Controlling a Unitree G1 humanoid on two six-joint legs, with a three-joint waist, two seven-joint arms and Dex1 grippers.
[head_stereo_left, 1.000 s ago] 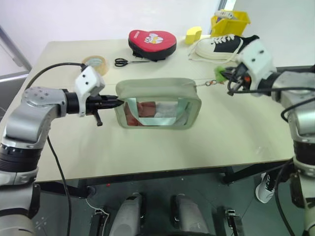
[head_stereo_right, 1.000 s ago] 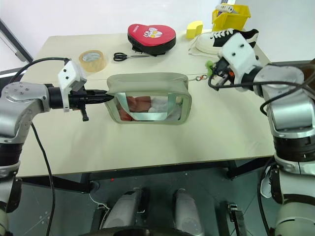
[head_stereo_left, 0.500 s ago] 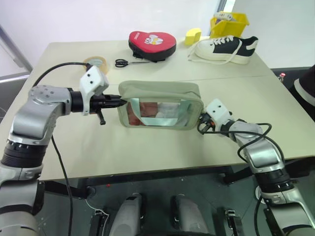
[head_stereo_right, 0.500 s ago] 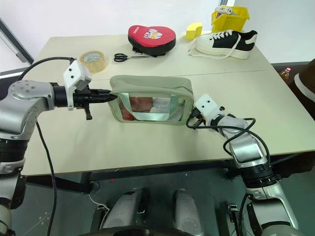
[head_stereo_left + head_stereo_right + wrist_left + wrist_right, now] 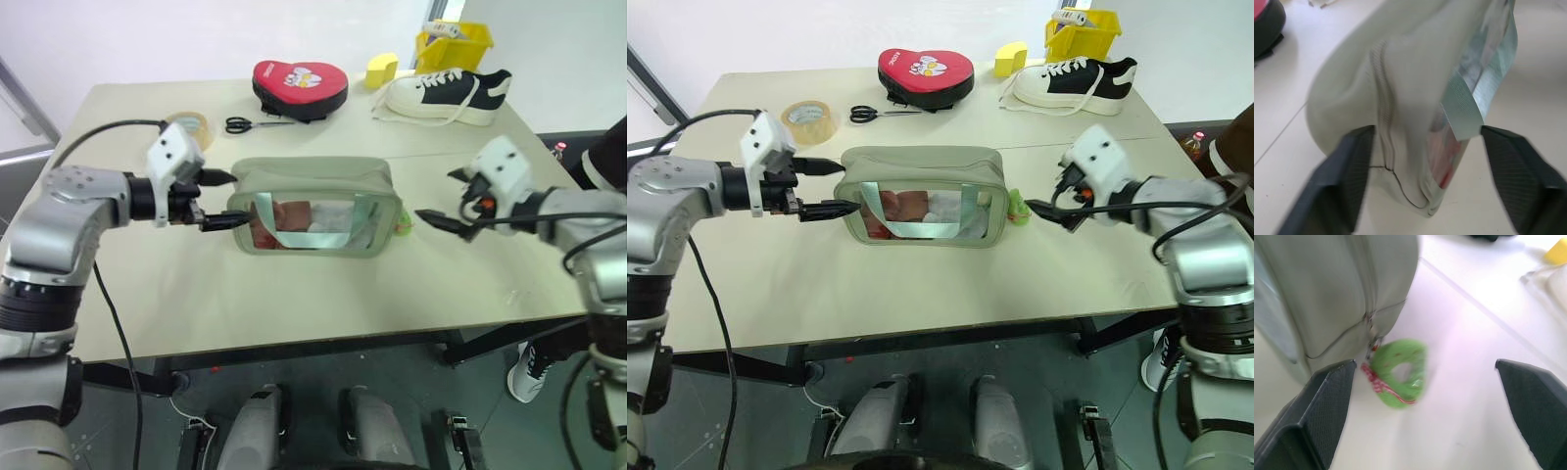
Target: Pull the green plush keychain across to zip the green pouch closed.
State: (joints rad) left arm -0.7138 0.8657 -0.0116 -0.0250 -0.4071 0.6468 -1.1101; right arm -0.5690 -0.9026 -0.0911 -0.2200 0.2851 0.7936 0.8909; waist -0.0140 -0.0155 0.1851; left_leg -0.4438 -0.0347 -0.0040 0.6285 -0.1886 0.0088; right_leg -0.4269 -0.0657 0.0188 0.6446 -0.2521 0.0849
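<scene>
Pouch (image 5: 315,208) is sitting upright mid-table (image 5: 294,294), clear window facing the robot, reddish and pale contents showing through it. Zipper seam is running down the pouch end in the left wrist view, reading as closed there.

Left gripper (image 5: 220,200) is hanging at the pouch's left end with fingers spread wide, one finger above and one below the corner, gripping nothing; left wrist view is showing the pouch end (image 5: 1400,122) sitting between the two fingers (image 5: 1342,181), contact unclear.

Keychain (image 5: 1019,207) is lying on the table just beside the pouch's right end, hooked to the zipper pull by its short chain; right wrist view is showing it (image 5: 1398,372) as a green charm with a red strip.

Right gripper (image 5: 446,201) is hovering near the keychain, apart from it, fingers wide, nothing in them.

Farther back: tape roll (image 5: 189,125), scissors (image 5: 250,124), red heart case (image 5: 299,86), yellow block (image 5: 383,69), sneaker (image 5: 446,96), yellow bin (image 5: 460,44) at the far right corner.
</scene>
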